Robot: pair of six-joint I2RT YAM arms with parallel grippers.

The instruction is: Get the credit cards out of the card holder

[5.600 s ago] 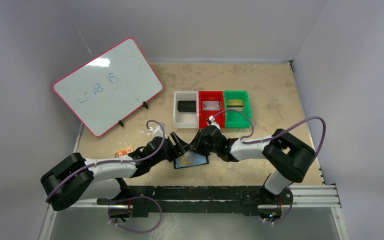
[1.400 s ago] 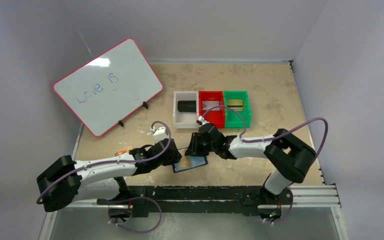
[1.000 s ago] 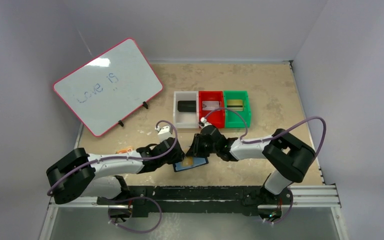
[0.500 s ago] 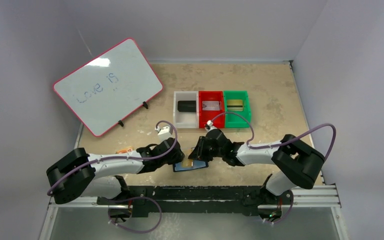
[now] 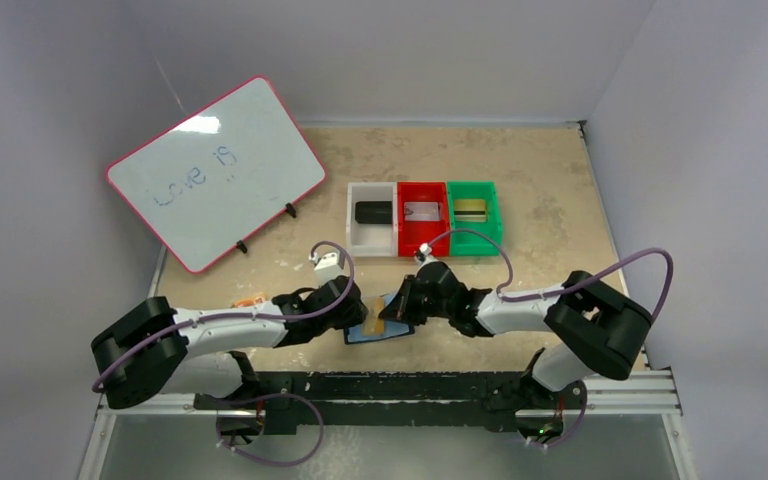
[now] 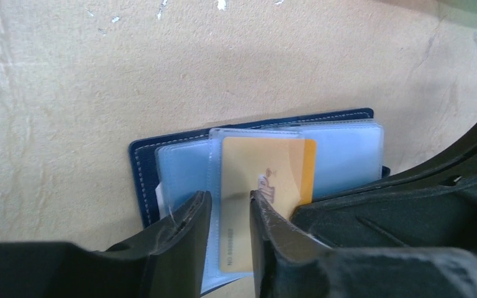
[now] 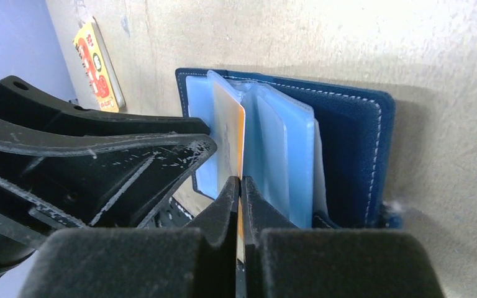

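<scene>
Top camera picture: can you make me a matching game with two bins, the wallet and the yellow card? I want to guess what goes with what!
Things:
1. white bin
2. green bin
3. card holder
4. yellow card

States:
A. pinched by the right gripper
B. holds a black thing
C. lies open
D. holds a gold thing

Pairs: 1-B, 2-D, 3-C, 4-A
</scene>
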